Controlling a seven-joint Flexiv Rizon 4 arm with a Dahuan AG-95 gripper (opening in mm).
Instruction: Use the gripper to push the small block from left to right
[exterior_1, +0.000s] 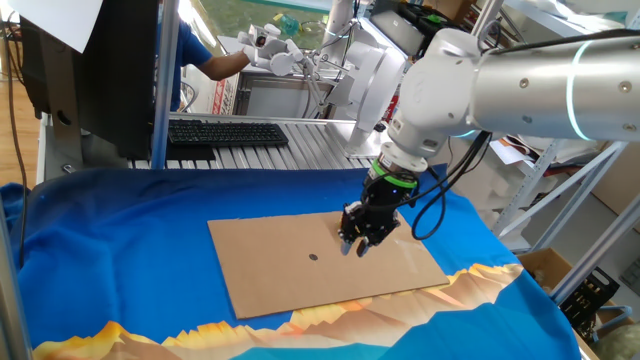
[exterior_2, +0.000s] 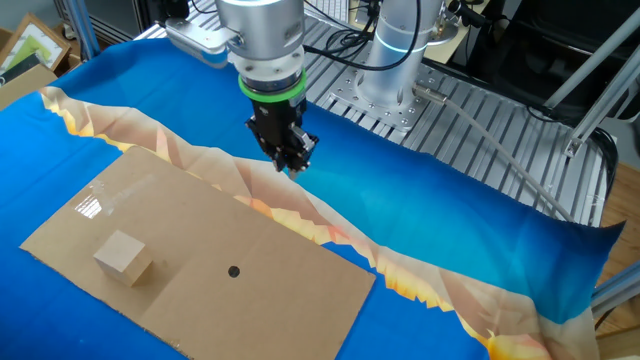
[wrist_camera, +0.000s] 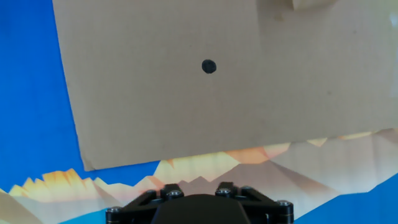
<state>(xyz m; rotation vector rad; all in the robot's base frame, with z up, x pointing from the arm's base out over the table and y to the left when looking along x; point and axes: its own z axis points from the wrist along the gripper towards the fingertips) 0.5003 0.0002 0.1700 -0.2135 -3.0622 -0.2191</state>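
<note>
So: gripper (exterior_2: 290, 158) hangs above the blue cloth (exterior_2: 420, 210), off the cardboard sheet (exterior_2: 250, 290), on the side nearer the arm's base (exterior_2: 395, 70); tip looks clear of the surface; fingers read as standing apart, nothing pinched, though the tip is small and dark so that's not certain; green ring (exterior_2: 272, 90) visible above the black tool; small block (exterior_2: 124, 258) sits on the cardboard, toward the sheet's end far from the gripper, well apart from it; black dot (exterior_2: 233, 271) marked on the sheet between the block and the sheet's other end; hand view shows the dot (wrist_camera: 209, 66) mid-sheet and only a corner of the block (wrist_camera: 314, 4) at the top edge; keyboard (exterior_1: 225, 132) at the bench's far edge.
</note>
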